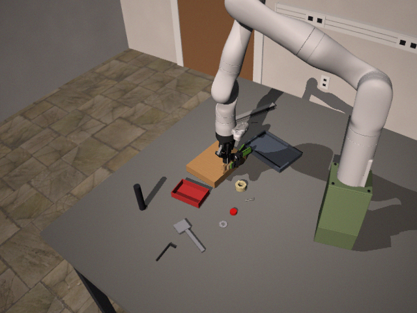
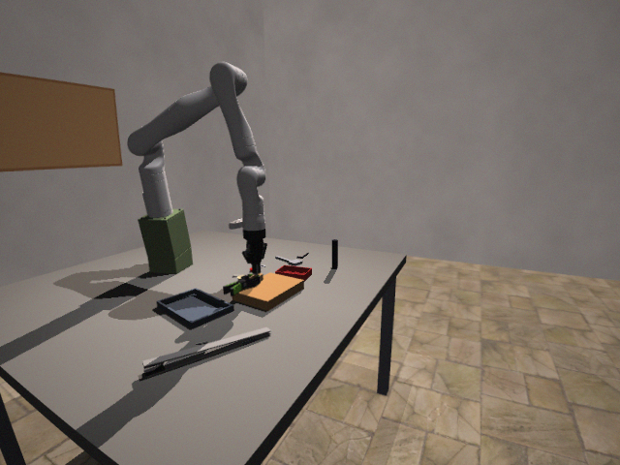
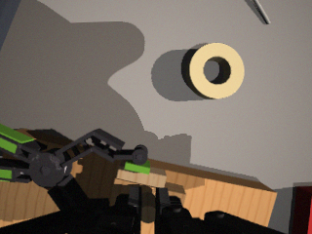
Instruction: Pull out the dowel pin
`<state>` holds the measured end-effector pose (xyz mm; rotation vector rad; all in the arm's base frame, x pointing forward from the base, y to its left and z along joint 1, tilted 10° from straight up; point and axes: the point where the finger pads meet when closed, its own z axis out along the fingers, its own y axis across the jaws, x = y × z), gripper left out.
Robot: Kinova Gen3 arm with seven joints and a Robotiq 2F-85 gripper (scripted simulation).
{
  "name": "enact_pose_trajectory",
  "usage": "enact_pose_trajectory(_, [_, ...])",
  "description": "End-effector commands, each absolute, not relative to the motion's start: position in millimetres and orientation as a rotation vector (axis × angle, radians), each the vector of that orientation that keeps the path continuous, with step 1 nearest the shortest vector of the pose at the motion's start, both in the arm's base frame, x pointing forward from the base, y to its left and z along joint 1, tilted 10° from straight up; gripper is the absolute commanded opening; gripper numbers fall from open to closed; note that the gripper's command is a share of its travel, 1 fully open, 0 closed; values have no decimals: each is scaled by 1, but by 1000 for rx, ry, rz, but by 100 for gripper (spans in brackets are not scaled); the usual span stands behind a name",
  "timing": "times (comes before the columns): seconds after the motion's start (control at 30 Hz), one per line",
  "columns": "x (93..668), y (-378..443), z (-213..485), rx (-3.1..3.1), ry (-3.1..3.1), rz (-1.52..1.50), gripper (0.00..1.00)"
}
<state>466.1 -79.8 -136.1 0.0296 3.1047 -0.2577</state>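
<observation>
My gripper (image 1: 226,162) (image 2: 256,271) (image 3: 147,203) points down over the bench board (image 1: 202,165) (image 2: 277,289) (image 3: 234,200). Its fingers are nearly together, shut on the dowel pin (image 3: 147,211), a thin brown strip between them in the wrist view. The black and green spring clamp (image 1: 238,157) (image 2: 242,284) (image 3: 49,168) lies beside the fingers, one green jaw pad against a pale wooden piece (image 3: 141,177) at the board's edge. The fingers hide much of this piece, so block and stop cannot be told apart. The pin's lower end and the hole are hidden. A washer, a red cap and a small screw lie loose on the table.
A tape roll (image 1: 240,184) (image 3: 234,70) stands near the board. A red tray (image 1: 190,193) (image 2: 294,271) and a dark blue tray (image 1: 275,151) (image 2: 195,306) flank it. A black cylinder (image 1: 139,197) (image 2: 334,254) stands upright. A hammer (image 1: 194,239) and hex key (image 1: 163,250) lie farther off.
</observation>
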Motion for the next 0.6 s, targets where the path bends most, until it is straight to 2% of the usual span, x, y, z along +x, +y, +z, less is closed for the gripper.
enact_pose_trajectory(0.0, [468,-79,-135,78,3098,-256,10])
enact_pose_trajectory(0.57, [467,-79,-135,287,3075,-251,10])
